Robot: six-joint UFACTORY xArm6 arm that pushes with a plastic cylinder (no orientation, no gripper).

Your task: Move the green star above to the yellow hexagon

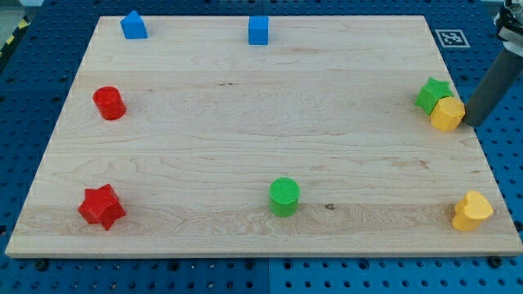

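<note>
The green star [431, 94] lies near the board's right edge, at the view's upper right. The yellow hexagon [447, 114] sits just below and to the right of it, touching it. My tip [472, 123] is at the right of the hexagon, very close to it, at the board's right edge. The dark rod slants up to the view's right.
A blue block [134, 25] and a blue cube [258, 30] stand along the top edge. A red cylinder [109, 104] is at the left, a red star [101, 207] at the bottom left, a green cylinder [284, 197] at the bottom middle, a yellow heart-like block [472, 211] at the bottom right.
</note>
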